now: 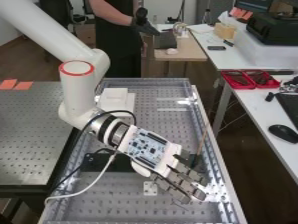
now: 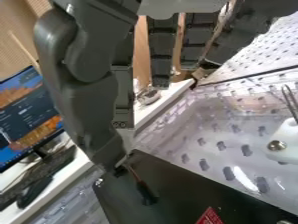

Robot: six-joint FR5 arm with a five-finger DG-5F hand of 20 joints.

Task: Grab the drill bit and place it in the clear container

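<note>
Arm (image 1: 78,97) was wht w/ red ring (image 1: 77,75); hand (image 1: 178,176) dk grey; L-side tabletop (image 1: 33,120) grey w/ dotted rows; trays (image 1: 247,80) red; notes (image 1: 24,85) orange; mouse (image 1: 284,133) blk.

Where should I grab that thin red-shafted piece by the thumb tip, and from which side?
Probably by its thicker dark end, from above, thumb and fingers closing across its length: the slim shaft offers less to pinch and runs close to the thumb's tip.

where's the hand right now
In the high view, the hand is above the right half of the bench, towards its near end, just right of the small white plate with holes.
</note>
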